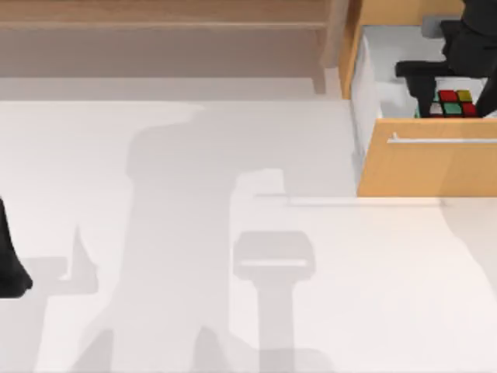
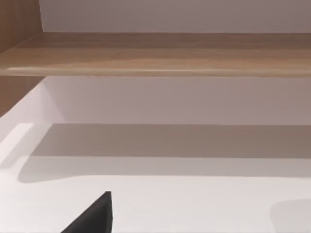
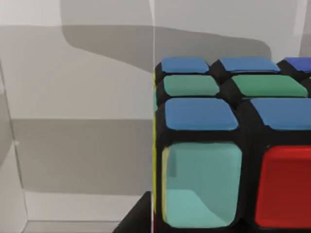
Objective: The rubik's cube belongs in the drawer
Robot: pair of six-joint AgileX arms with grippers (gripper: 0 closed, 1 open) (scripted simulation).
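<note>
We work over a plain white worktop [image 1: 194,272] that runs across the whole top view, bare over most of its surface and crossed by grey shadows. Along its far edge stands a long brown wooden shelf [image 1: 163,19], whose board also runs across the left wrist view [image 2: 160,53]. At the far right corner sits the drawer [image 1: 427,167], a light orange-brown wooden box with a white inside and a thin silver bar handle [image 1: 443,141] on its front, standing just beside the shelf's right end.
</note>
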